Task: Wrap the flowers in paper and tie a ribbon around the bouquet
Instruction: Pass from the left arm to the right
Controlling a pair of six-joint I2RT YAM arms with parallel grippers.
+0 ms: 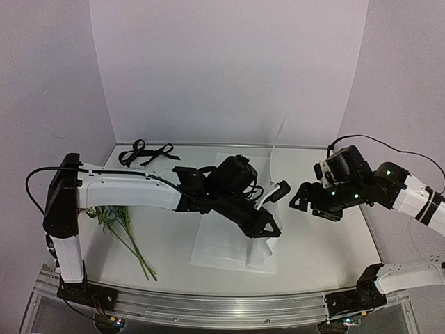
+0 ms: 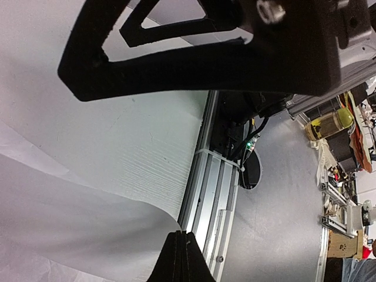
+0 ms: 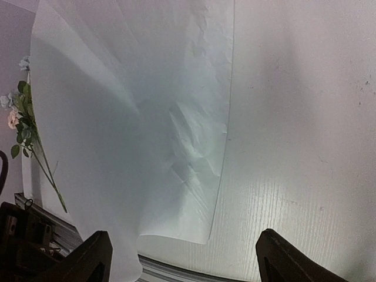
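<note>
Two grippers, two different states. The left gripper (image 2: pixel 179 241) has its jaws pressed tight together, and in the left wrist view a corner of the paper (image 1: pixel 222 240) runs right up to the fingertips, so it looks pinched there. The sheet curves up off the table (image 1: pixel 334 243) towards that grip and leaves a shadow underneath. In the overhead view this arm reaches from its base on the left across to the middle of the table, with its black wrist parts lying over the right side of the sheet.

The right gripper (image 3: pixel 181 241) stands wide apart and holds nothing. Its two dark fingers (image 3: pixel 88 258) sit at the bottom corners of the right wrist view. Between them are only the paper's near edge and bare tabletop below, and I cannot tell whether either finger touches the sheet. From above, this gripper hangs just right of the paper, pointing towards the left arm's wrist.

Most of the paper lies flat and slightly creased in the middle of the table. The flowers (image 1: pixel 132 243) lie on the table to its left, apart from it, with their blooms partly under the left arm and their stems pointing to the near edge. The ribbon (image 1: pixel 142 153) lies loosely bunched at the far left, near the back wall, well away from both grippers
</note>
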